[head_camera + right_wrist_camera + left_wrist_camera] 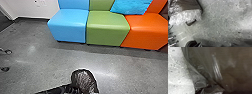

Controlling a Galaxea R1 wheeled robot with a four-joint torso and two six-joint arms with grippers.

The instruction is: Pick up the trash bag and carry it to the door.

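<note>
Well apart, left of the left pincer and beyond it, 2 castors (9, 51) stand on the floor (32, 58); the bag should swing clear of them. The left arm (51, 90) comes in from the pincer's left, probably to carry the load by its bunched plastic (200, 84) with the bulk free below. Ahead, well beyond, the blue seat (68, 27) begins a row, likely lined up to save room. At the left pincer (71, 88) I cannot tell how far open it is, nor confirm a grip; the 1 trash bag (83, 80) lies right against it, on its right. The right pincer's opening I cannot tell either. Farther right and beyond come the green seat (107, 30) and orange seat (145, 31).
</note>
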